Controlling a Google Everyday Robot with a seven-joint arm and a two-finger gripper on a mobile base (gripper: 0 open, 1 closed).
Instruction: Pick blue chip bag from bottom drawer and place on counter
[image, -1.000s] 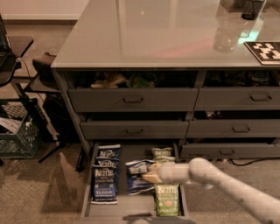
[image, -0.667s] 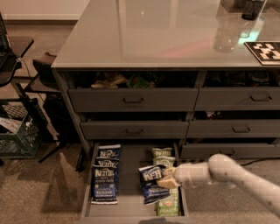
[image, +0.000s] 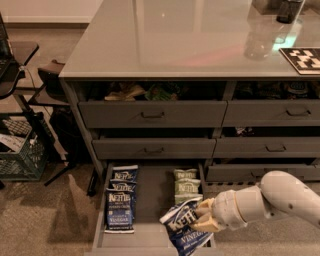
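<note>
My gripper (image: 204, 218) comes in from the lower right on a white arm and is shut on a blue chip bag (image: 185, 228), dark blue with a white Kettle logo and "VINEGAR" lettering. The bag hangs tilted above the right front part of the open bottom drawer (image: 152, 200). A stack of blue Kettle bags (image: 121, 202) lies on the drawer's left side. Green Kettle bags (image: 186, 184) lie on its right, behind the held bag. The glossy light grey counter (image: 175, 40) spans the top of the view.
A clear plastic cup (image: 259, 37) and a black-and-white marker tag (image: 305, 59) sit on the counter's right. Upper drawers stand ajar with snacks inside (image: 145, 92). A green crate (image: 20, 155) and a black chair (image: 20, 65) stand at the left on carpet.
The blue bag has been lifted from the drawer floor. My gripper has moved right and toward the drawer's front with it, uncovering the green bags behind.
</note>
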